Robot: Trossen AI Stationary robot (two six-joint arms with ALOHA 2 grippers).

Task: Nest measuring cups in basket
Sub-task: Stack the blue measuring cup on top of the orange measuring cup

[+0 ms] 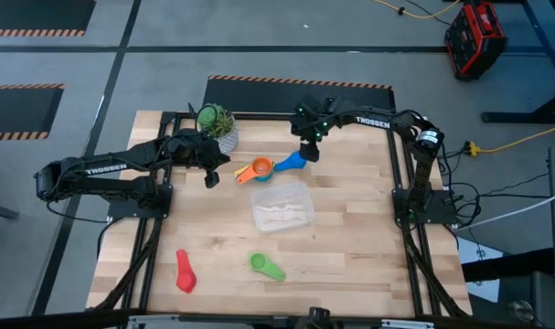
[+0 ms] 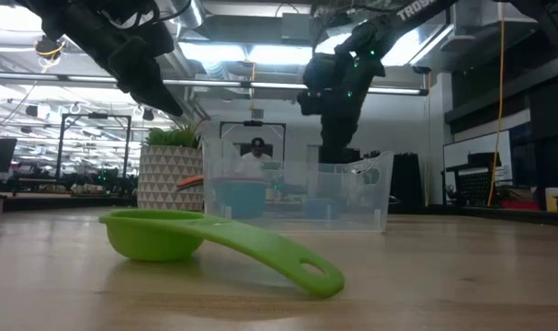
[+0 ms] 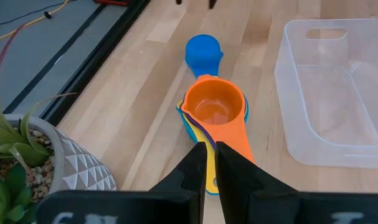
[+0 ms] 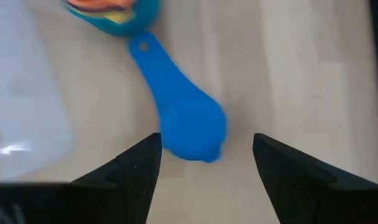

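So far I see the basket point(image 1: 282, 206) empty mid-table, an orange-topped stack point(image 1: 259, 171) beside it, blue point(image 1: 290, 164) under my right gripper point(image 1: 306, 152)'s wide fingers, green point(image 1: 266, 266) and red point(image 1: 185, 271) loose, left gripper point(image 1: 213, 175) pinched empty.

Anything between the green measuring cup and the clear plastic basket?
Nothing: in the high view only bare wooden table separates the green plastic measuring cup from the clear plastic rectangular basket.
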